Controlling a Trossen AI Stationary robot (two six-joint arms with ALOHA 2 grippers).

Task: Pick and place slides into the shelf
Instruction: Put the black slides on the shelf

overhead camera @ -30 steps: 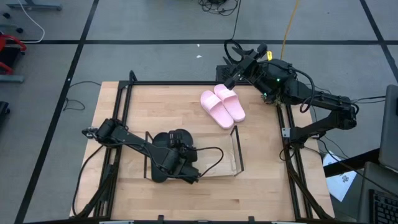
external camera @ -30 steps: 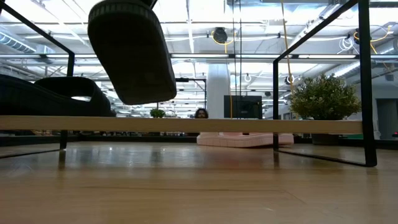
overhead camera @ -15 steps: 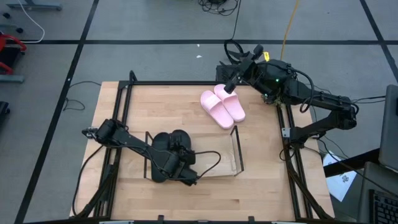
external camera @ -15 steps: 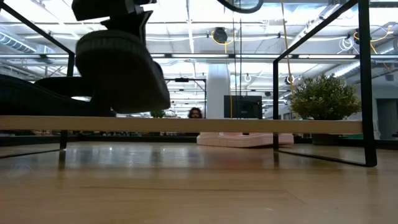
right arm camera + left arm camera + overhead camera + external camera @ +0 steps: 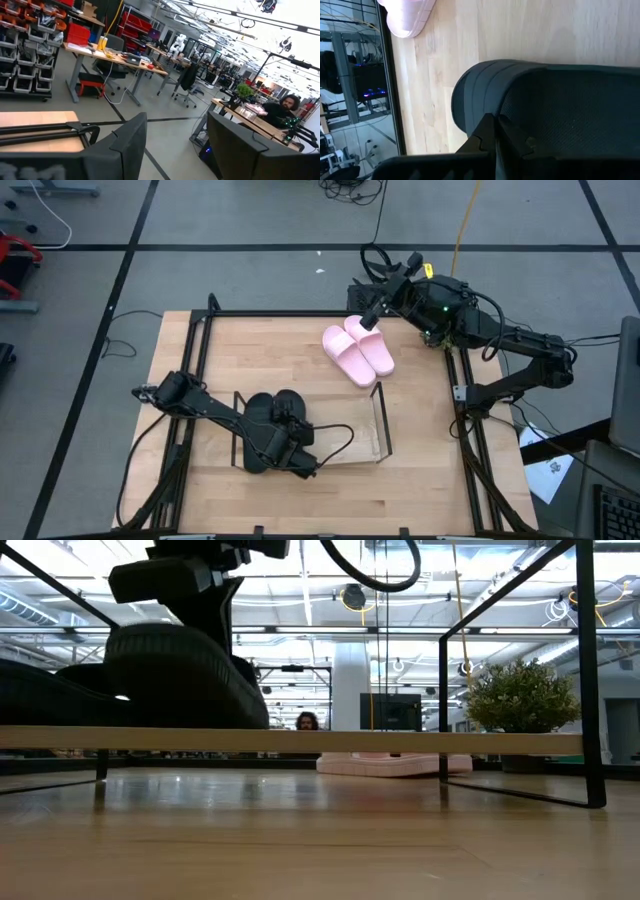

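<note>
While the left gripper [image 5: 287, 442] clamps a matte black slide sandal [image 5: 185, 675] in the wooden shelf [image 5: 372, 420], the right gripper [image 5: 375, 311] hangs unclenched at the table's far right.

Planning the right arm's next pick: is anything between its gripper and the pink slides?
Nothing visible. The right gripper, jaws open, hangs just past the table's far edge, high above the level of the pink slides, which lie side by side on bare wood.
</note>
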